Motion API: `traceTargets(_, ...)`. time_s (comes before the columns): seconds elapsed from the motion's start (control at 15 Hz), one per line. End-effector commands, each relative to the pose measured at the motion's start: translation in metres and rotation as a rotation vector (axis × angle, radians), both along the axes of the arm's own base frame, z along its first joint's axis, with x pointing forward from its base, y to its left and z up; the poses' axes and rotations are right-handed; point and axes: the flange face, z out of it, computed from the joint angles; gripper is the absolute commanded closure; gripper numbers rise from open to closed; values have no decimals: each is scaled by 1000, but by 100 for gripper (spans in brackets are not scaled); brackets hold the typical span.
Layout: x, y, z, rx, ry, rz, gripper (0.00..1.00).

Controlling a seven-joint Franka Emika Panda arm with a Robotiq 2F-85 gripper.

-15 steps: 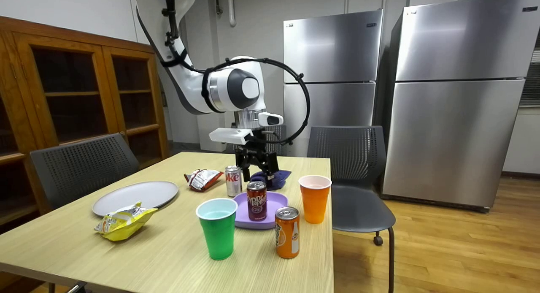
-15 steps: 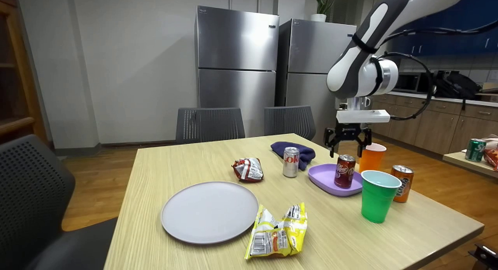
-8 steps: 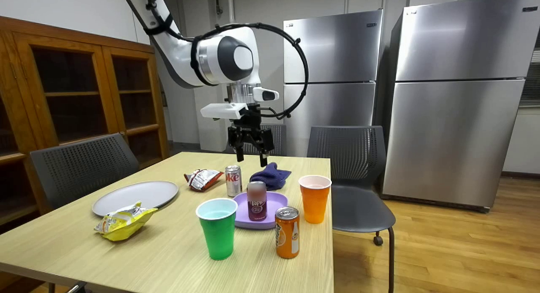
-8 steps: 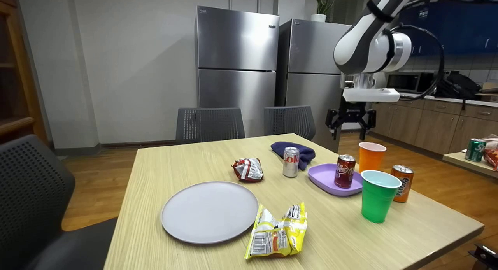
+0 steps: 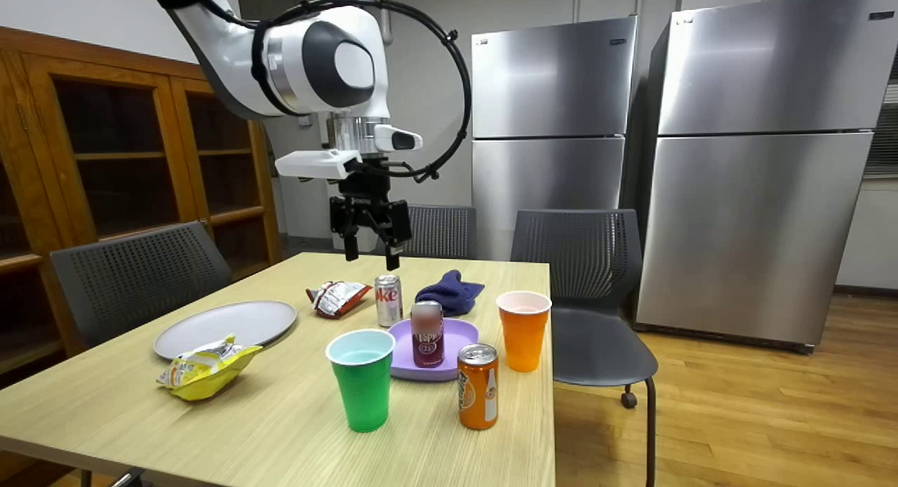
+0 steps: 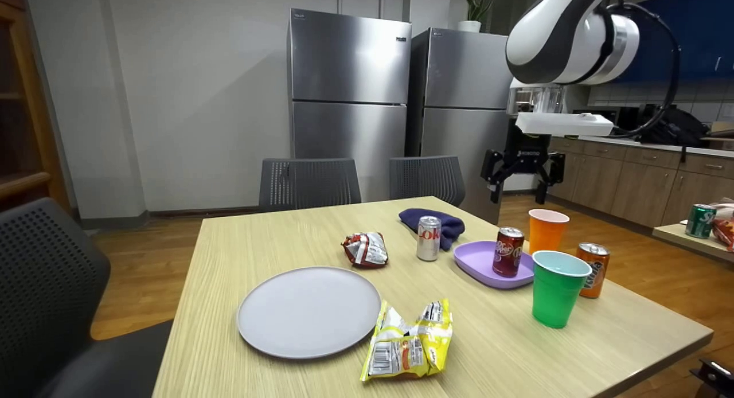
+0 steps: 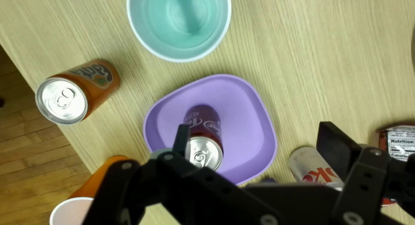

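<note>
My gripper (image 5: 372,257) is open and empty, high above the table. It also shows in an exterior view (image 6: 517,196) and in the wrist view (image 7: 254,131). A dark red Dr Pepper can (image 6: 508,252) stands upright on a purple plate (image 6: 476,266). In the wrist view the left finger overlaps the Dr Pepper can (image 7: 204,147), and the right finger overlaps a silver Diet Coke can (image 7: 311,166). That silver can (image 5: 388,301) stands upright beside the plate. A dark blue cloth (image 5: 452,292) lies crumpled behind it. My gripper touches none of these.
A green cup (image 5: 363,382), an orange Fanta can (image 5: 478,389) and an orange cup (image 5: 524,332) stand near the plate. A grey plate (image 6: 309,312), a yellow chip bag (image 6: 410,346) and a red-and-white bag (image 6: 366,250) lie farther off. Chairs (image 5: 582,262) surround the table.
My open gripper has risen from low near the purple plate and looks a little larger in both exterior views. The objects on the table have not moved.
</note>
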Motion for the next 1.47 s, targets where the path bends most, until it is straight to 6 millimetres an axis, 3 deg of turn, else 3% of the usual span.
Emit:
traceTargets(0.0,-33,19,4,0,-1,38,0)
traceTargets(0.33,-55,37,-25,-8,47,58,0)
traceTargets(0.6,-67,40,-43,-17,78,68,0)
traceTargets(1.4,-66,41,-92,-96,127,91,0)
